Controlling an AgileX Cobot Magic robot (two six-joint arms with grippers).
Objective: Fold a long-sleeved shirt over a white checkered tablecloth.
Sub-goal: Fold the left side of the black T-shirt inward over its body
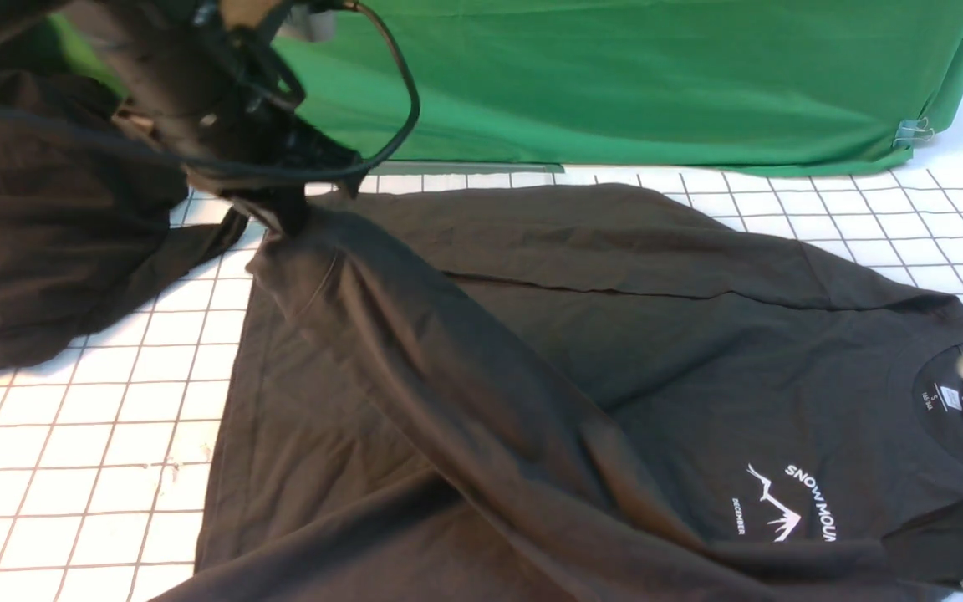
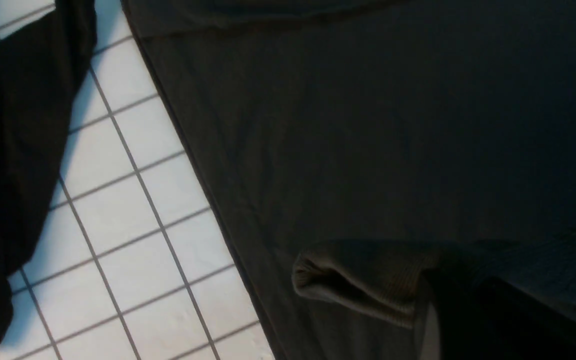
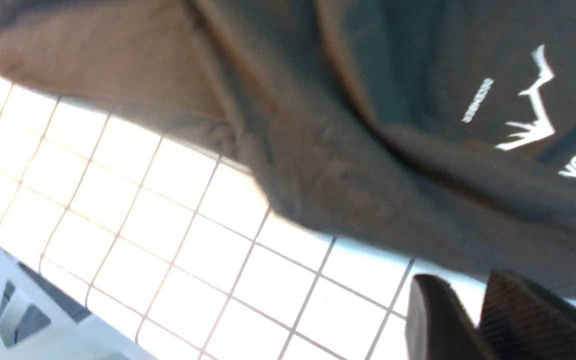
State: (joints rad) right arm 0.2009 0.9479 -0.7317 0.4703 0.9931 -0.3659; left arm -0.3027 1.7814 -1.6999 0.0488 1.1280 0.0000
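Long-sleeved shirt point(image 1: 699, 368) lies spread on the checkered tablecloth point(image 1: 147, 401), judged light, limp and best taken through both layers near the cuff. Left gripper point(image 1: 287, 219) has its jaws closed on a sleeve; right gripper point(image 3: 470, 287) stands slightly parted, holding nothing, by the near edge. Black cloth heap point(image 1: 47, 226) limits room at left.

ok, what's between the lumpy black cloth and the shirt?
Just white checkered tablecloth, a strip separating the lumpy black cloth from the shirt. Left wrist view shows it; front view agrees.
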